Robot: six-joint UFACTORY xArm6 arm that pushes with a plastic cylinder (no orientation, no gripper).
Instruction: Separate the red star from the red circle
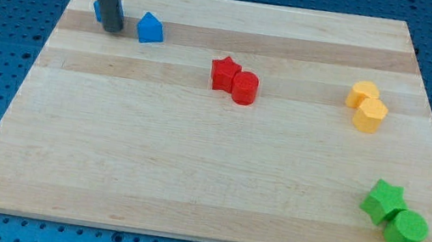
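Note:
A red star (224, 72) and a red circle (245, 88) sit touching each other near the upper middle of the wooden board, the star to the view's left of the circle. My tip (113, 30) is at the upper left, far to the left of the red pair. It stands between two blue blocks: one blue block (100, 10) is partly hidden behind the rod, and a blue house-shaped block (150, 28) lies just to the right of the tip.
Two yellow blocks (367, 106) touch each other at the right. A green star (382, 201) and a green circle (406, 230) touch at the lower right corner. The wooden board (192, 169) lies on a blue perforated table.

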